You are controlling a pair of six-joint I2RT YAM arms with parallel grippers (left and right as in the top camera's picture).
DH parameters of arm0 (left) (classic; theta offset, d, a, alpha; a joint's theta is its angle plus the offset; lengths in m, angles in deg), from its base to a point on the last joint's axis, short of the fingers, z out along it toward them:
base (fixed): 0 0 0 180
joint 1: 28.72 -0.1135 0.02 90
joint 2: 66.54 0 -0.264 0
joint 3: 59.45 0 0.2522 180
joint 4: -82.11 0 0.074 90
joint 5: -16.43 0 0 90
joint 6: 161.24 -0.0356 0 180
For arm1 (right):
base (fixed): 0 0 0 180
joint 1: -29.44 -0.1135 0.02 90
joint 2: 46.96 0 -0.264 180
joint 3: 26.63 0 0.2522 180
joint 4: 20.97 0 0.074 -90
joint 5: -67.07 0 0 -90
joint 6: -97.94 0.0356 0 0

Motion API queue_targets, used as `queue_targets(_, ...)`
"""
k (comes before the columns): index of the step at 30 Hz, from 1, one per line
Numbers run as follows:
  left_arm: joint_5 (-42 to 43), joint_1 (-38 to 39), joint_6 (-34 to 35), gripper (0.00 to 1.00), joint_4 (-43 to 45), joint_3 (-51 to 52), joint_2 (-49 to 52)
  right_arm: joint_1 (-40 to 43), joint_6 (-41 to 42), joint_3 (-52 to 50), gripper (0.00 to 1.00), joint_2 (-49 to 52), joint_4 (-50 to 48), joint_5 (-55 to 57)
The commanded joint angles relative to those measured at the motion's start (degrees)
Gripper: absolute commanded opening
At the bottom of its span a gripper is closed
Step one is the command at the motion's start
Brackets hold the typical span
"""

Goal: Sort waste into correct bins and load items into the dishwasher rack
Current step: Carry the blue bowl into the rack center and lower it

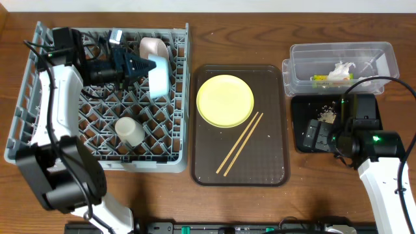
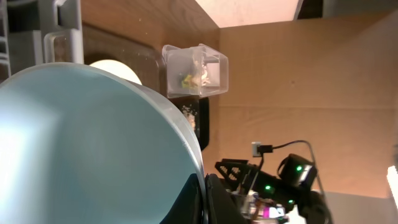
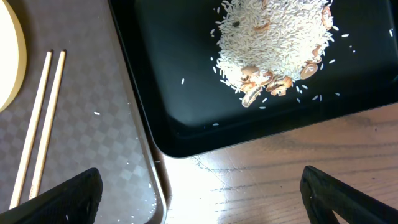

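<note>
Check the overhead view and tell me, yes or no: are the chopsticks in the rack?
No, the chopsticks lie on the brown tray beside the yellow plate, outside the grey rack.

One plate (image 1: 225, 100), two chopsticks (image 1: 240, 143), one blue bowl (image 1: 160, 78), one pale bowl (image 1: 153, 47), one cup (image 1: 130, 130), one rack (image 1: 149, 166).

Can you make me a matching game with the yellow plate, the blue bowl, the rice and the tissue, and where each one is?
Things:
1. yellow plate
2. blue bowl
3. rice
4. tissue

Places:
A. in the clear tub
B. in the grey rack
C. in the black tray
D. on the brown tray

Pairs: 1-D, 2-B, 3-C, 4-A.
</note>
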Motion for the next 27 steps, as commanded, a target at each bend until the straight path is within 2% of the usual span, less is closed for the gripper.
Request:
queue_targets(1, 3.5, -1.0, 0.2, 0.06, -1.0, 0.3, 2.1, 0.9, -0.3, 0.3, 0.99, -0.1, 0.0, 0.2)
queue_targets(12, 3.3, -2.8, 0.2, 0.06, -1.7, 1.3, 10.4, 0.9, -0.3, 0.3, 0.99, -0.1, 0.1, 0.2)
queue_targets(24, -8.8, -7.9, 0.2, 0.06, -5.1, 1.4, 12.8, 0.9, -0.3, 0.3, 0.99, -0.1, 0.4, 0.2)
queue_targets(25, -10.1, -8.4, 0.2, 0.07, -5.4, 1.4, 12.8, 0.9, -0.3, 0.3, 0.99, -0.1, 0.4, 0.2)
queue_targets(26, -11.4, -8.8, 0.2, 0.13, -5.7, 1.4, 12.8, 0.9, -0.3, 0.3, 0.99, -0.1, 0.4, 0.2)
queue_targets(27, -12.9, -9.2, 0.2, 0.22, -6.1, 1.4, 12.8, 0.9, -0.3, 0.3, 0.99, -0.1, 0.4, 0.2)
